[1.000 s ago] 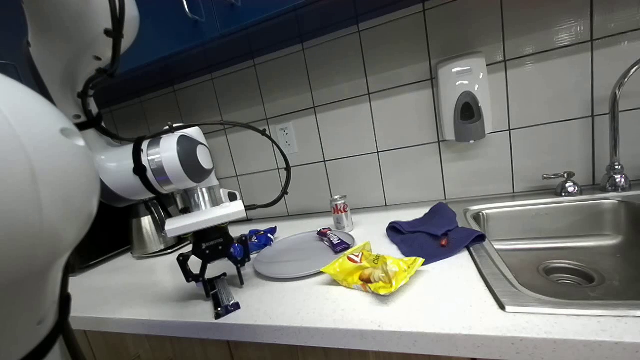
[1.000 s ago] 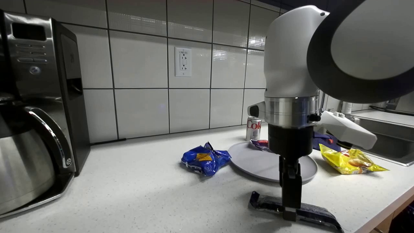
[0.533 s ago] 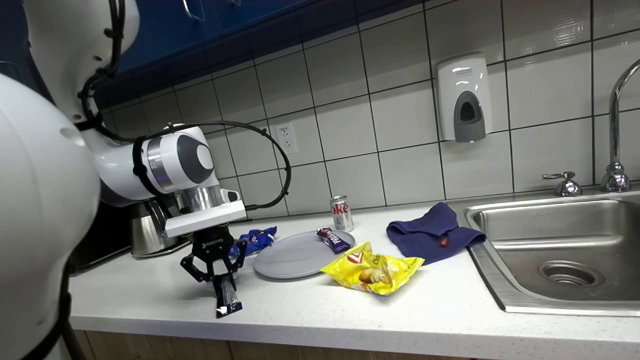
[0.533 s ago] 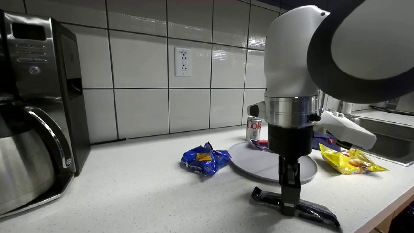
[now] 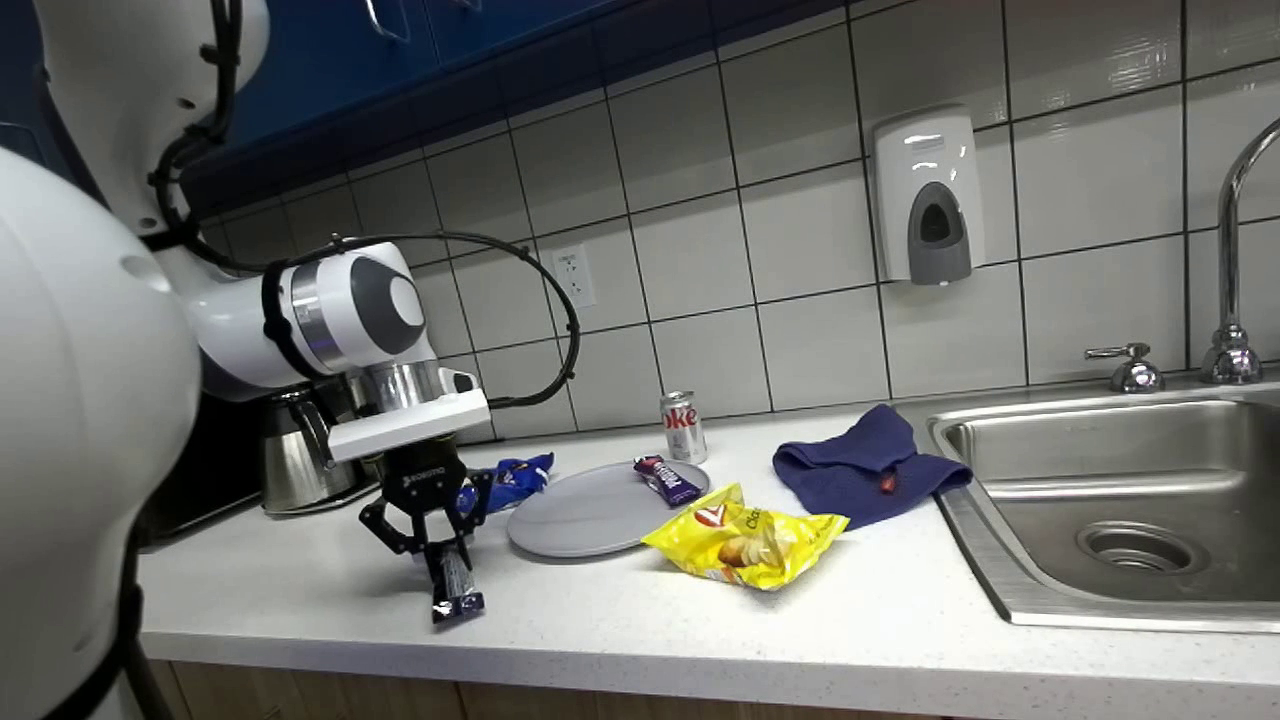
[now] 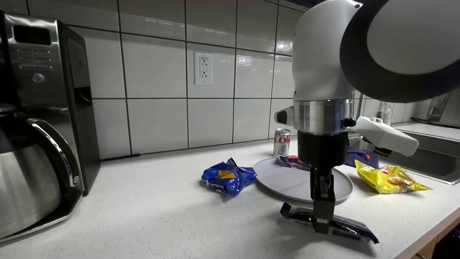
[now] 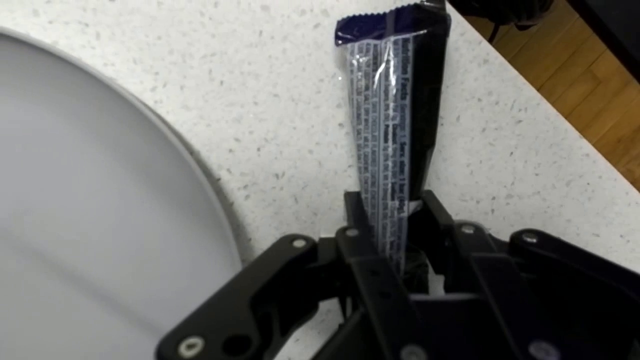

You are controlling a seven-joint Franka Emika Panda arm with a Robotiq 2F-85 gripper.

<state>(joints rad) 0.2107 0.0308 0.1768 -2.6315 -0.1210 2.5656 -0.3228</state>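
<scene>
My gripper [image 5: 449,560] is shut on a dark-wrapped bar [image 5: 460,585] near the counter's front edge. In an exterior view, the gripper [image 6: 322,228] grips the bar [image 6: 354,227] around its middle and holds it slightly tilted, a little above the counter. In the wrist view, the bar [image 7: 384,115] shows its printed back label between the fingers [image 7: 392,200]; its near end is hidden by the gripper. A grey plate [image 5: 580,520] lies beside the gripper, also in the wrist view [image 7: 110,200]. A second purple bar [image 5: 668,482] lies on the plate's far side.
A yellow chip bag [image 5: 750,545] lies by the plate, and a blue bag [image 6: 228,178] lies on its other side. A Coke can [image 5: 683,430] stands behind. A blue cloth [image 5: 850,470] lies by the sink [image 5: 985,540]. A coffee maker [image 6: 79,118] stands near the wall.
The gripper was open around the bar one second ago. It has closed on the bar and risen slightly, lifting it. The other objects have not moved.
</scene>
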